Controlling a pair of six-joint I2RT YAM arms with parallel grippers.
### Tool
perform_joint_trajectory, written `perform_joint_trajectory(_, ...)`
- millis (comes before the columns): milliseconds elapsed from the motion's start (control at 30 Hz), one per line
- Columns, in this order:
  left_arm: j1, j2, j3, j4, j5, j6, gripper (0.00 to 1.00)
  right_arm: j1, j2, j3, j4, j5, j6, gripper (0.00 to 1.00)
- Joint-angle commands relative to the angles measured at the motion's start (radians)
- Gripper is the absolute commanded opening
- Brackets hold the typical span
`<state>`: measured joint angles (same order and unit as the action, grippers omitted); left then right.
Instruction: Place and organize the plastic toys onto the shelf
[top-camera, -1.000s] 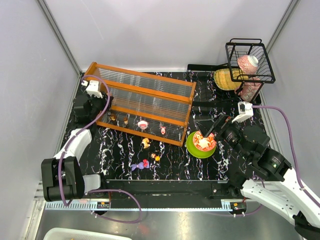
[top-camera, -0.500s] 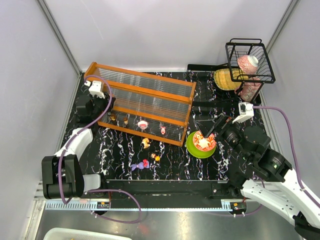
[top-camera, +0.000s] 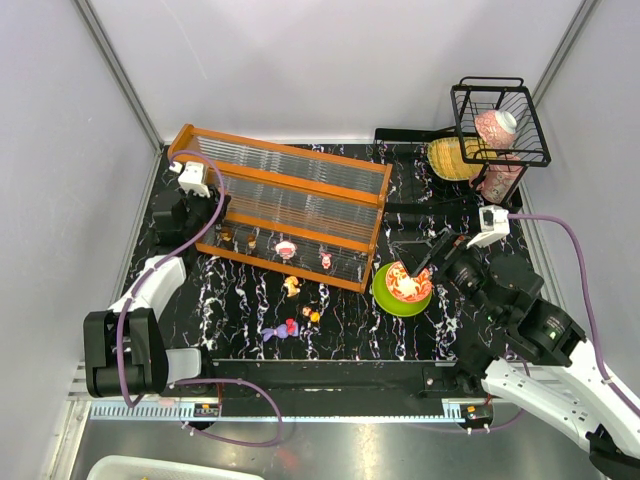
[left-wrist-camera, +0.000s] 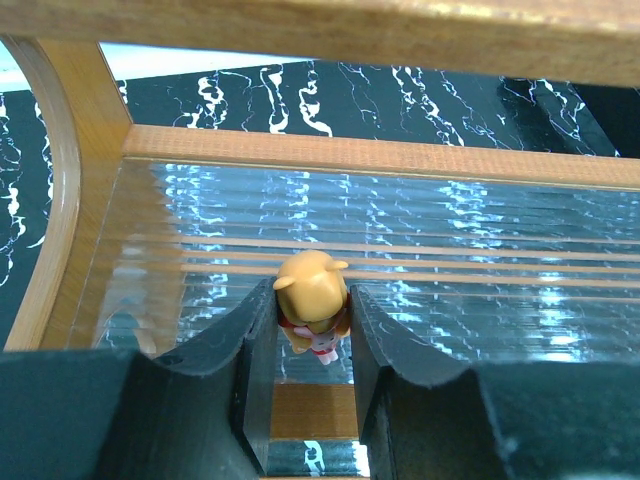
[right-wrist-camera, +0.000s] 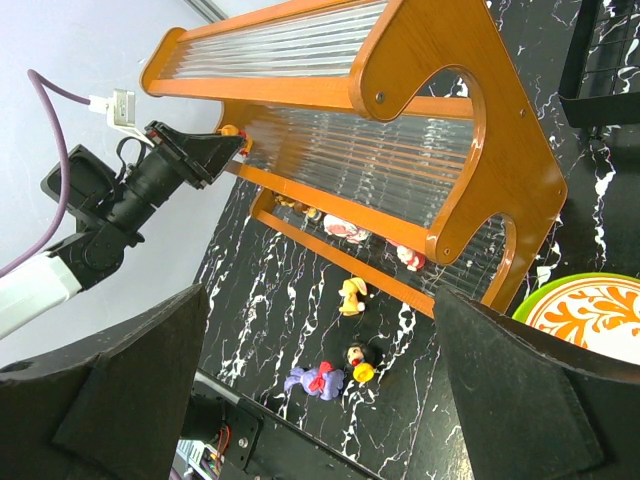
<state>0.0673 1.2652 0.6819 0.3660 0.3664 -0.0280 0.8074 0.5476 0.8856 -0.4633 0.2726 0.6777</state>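
Observation:
The orange-framed shelf (top-camera: 290, 200) with clear ribbed panels stands at the back left; it also shows in the left wrist view (left-wrist-camera: 350, 158) and the right wrist view (right-wrist-camera: 400, 60). My left gripper (left-wrist-camera: 312, 335) is shut on a tan-orange figurine (left-wrist-camera: 312, 292), held just over a ribbed panel at the shelf's left end (top-camera: 212, 203). Several small toys sit on the lower tier, among them a white-pink one (top-camera: 286, 248) and a pink one (top-camera: 326, 260). A yellow toy (top-camera: 291, 286), a black-haired toy (top-camera: 311, 314) and a purple toy (top-camera: 281, 329) lie on the table. My right gripper (right-wrist-camera: 320, 300) is open and empty, by the plate.
A green plate (top-camera: 383, 297) with a red-patterned bowl sits right of the shelf, under my right gripper (top-camera: 425, 256). A black wire basket (top-camera: 500, 120) holding pink bowls stands at the back right, with a yellow object (top-camera: 450, 158) beside it.
My left gripper has stayed at the shelf's left end, still holding the figurine. My right arm has drifted a little to the right.

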Motion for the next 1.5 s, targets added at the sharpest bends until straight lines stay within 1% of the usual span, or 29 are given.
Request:
perform_joint_trajectory(0, -0.001, 0.008, 0.028, 0.027, -0.015, 0.020, 0.20, -0.005, -0.009, -0.002, -0.003, 0.028, -0.012, 1.00)
perform_joint_trajectory(233, -0.001, 0.011, 0.031, 0.022, -0.021, 0.020, 0.22, -0.005, -0.011, -0.005, -0.005, 0.028, -0.012, 1.00)
perform_joint_trajectory(333, -0.001, 0.016, 0.031, 0.019, -0.024, 0.043, 0.27, -0.005, -0.011, -0.007, -0.005, 0.030, -0.013, 1.00)
perform_joint_trajectory(400, -0.001, 0.017, 0.033, 0.016, -0.026, 0.043, 0.32, -0.007, -0.012, -0.008, -0.005, 0.028, -0.012, 1.00)
perform_joint_trajectory(467, -0.001, 0.017, 0.033, 0.014, -0.026, 0.042, 0.34, -0.005, -0.017, -0.007, -0.006, 0.028, -0.015, 1.00)
perform_joint_trajectory(500, 0.000, 0.016, 0.034, 0.014, -0.026, 0.042, 0.37, -0.005, -0.017, -0.008, -0.006, 0.030, -0.017, 1.00)
perform_joint_trajectory(700, -0.001, 0.019, 0.034, 0.011, -0.024, 0.040, 0.39, -0.005, -0.015, -0.005, -0.009, 0.028, -0.017, 1.00)
perform_joint_trajectory(900, -0.001, 0.017, 0.036, 0.011, -0.021, 0.037, 0.44, -0.005, -0.015, -0.004, -0.011, 0.028, -0.018, 1.00)
perform_joint_trajectory(1133, 0.000, 0.013, 0.036, 0.013, -0.021, 0.036, 0.46, -0.005, -0.011, -0.002, -0.009, 0.028, -0.018, 1.00)
perform_joint_trajectory(1200, 0.000, 0.010, 0.034, 0.011, -0.023, 0.033, 0.54, -0.005, -0.009, 0.000, -0.011, 0.030, -0.020, 1.00)
perform_joint_trajectory(1367, -0.001, -0.016, 0.030, 0.013, -0.030, 0.031, 0.61, -0.005, -0.008, 0.000, -0.012, 0.031, -0.020, 1.00)
perform_joint_trajectory(1467, -0.001, -0.038, 0.028, 0.013, -0.032, 0.031, 0.63, -0.005, -0.009, -0.001, -0.011, 0.033, -0.020, 1.00)
